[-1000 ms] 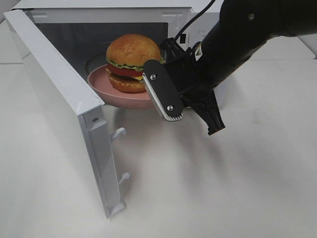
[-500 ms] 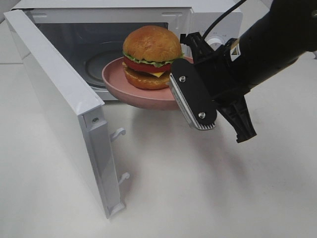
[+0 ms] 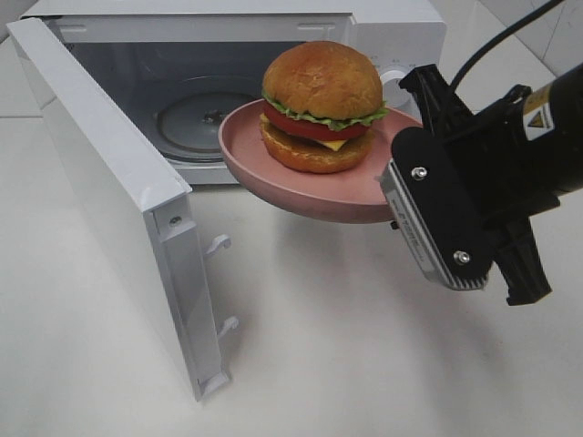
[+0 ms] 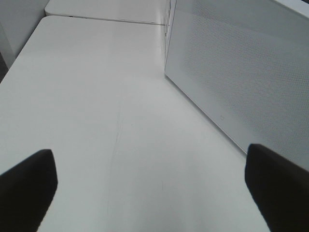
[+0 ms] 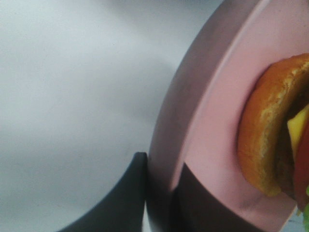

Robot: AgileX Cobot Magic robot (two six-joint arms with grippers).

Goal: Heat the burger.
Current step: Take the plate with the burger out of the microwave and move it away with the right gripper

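You are looking down on a plain white tabletop (image 3: 319,364) under soft, even light, with faint shadows. A white microwave (image 3: 392,36) stands at its far edge, its door (image 3: 109,191) swung open toward you and a glass turntable (image 3: 196,114) visible inside. At the far right, a pale tiled wall (image 3: 510,18) shows.

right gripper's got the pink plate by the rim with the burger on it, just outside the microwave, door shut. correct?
Not quite: the microwave door is open, swung wide with the turntable visible, as the exterior high view shows. The rest holds: the right gripper clamps the pink plate by its rim, the burger on it, just outside the cavity.
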